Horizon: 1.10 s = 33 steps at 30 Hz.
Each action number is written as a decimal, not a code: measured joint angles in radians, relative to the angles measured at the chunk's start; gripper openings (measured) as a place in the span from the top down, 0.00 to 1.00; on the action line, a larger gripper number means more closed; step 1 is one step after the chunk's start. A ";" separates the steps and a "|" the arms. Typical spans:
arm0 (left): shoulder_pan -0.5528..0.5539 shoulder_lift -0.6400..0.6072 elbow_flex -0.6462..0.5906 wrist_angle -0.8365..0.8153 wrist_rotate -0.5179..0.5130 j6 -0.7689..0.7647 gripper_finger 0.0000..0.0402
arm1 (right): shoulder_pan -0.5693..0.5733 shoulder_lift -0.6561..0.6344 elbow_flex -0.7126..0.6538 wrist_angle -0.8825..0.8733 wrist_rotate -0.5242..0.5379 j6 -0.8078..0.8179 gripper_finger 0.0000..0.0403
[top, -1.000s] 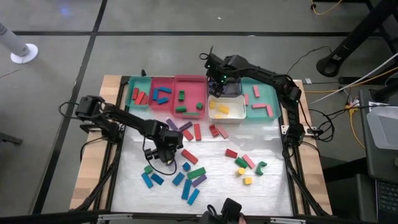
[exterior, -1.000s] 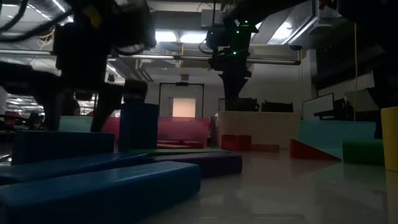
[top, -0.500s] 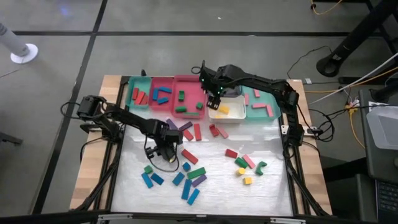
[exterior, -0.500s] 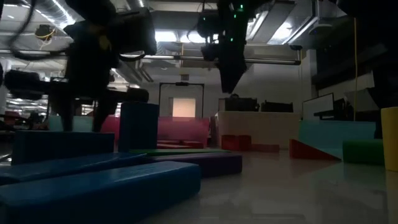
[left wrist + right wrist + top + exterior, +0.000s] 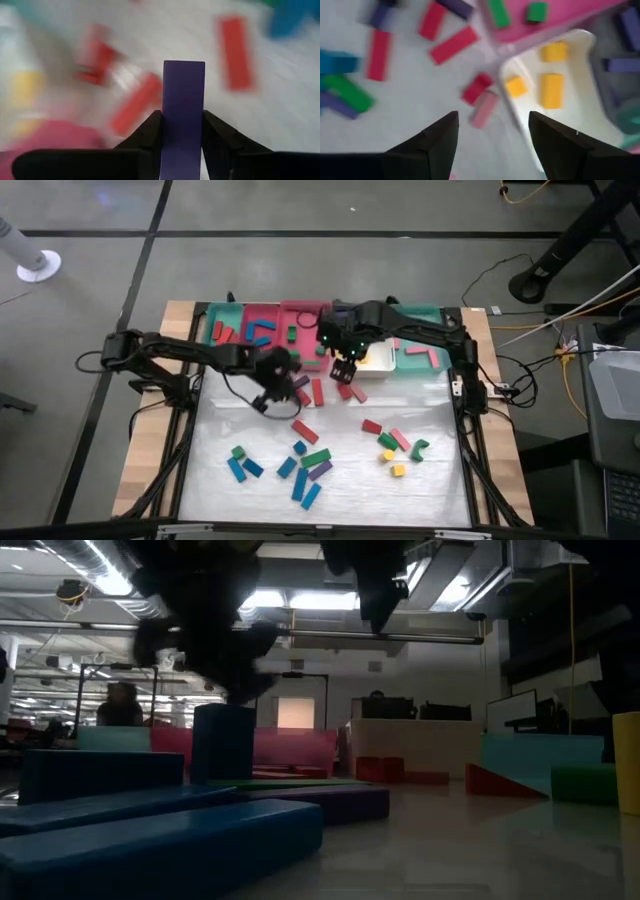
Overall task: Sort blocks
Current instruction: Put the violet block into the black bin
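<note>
Blocks in red, blue, green, yellow, purple and pink lie scattered on the white table top (image 5: 340, 470). My left gripper (image 5: 285, 376) hovers left of the table's middle, shut on a purple block (image 5: 183, 100). My right gripper (image 5: 345, 365) hangs open above the near left corner of the white tray (image 5: 378, 366); nothing is between its fingers. Below it lie a red block (image 5: 477, 87) and a pink block (image 5: 485, 109). The white tray holds yellow blocks (image 5: 551, 90). My left gripper pinches the purple block's two long sides (image 5: 183, 145) between its two fingers (image 5: 150, 131). The fingers lie along the block, and its free end (image 5: 184, 70) sticks out ahead of them. The block is lifted clear of the table, slanting downward.
A row of trays stands along the far edge: teal (image 5: 222, 313), red (image 5: 262, 311), pink (image 5: 308, 311), white, and teal (image 5: 430, 358), each with blocks in it. Blue, green and purple blocks cluster near the front left (image 5: 300, 470), others at the front right (image 5: 398, 445).
My left gripper has risen from the table and swung toward the far edge and a little to the right, tipping flatter. My right gripper has come away from the far trays toward the near edge and has risen.
</note>
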 joint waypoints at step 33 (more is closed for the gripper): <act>0.358 0.606 0.346 0.933 0.102 -0.225 0.76 | 0.228 0.000 0.047 0.009 -0.294 0.466 0.40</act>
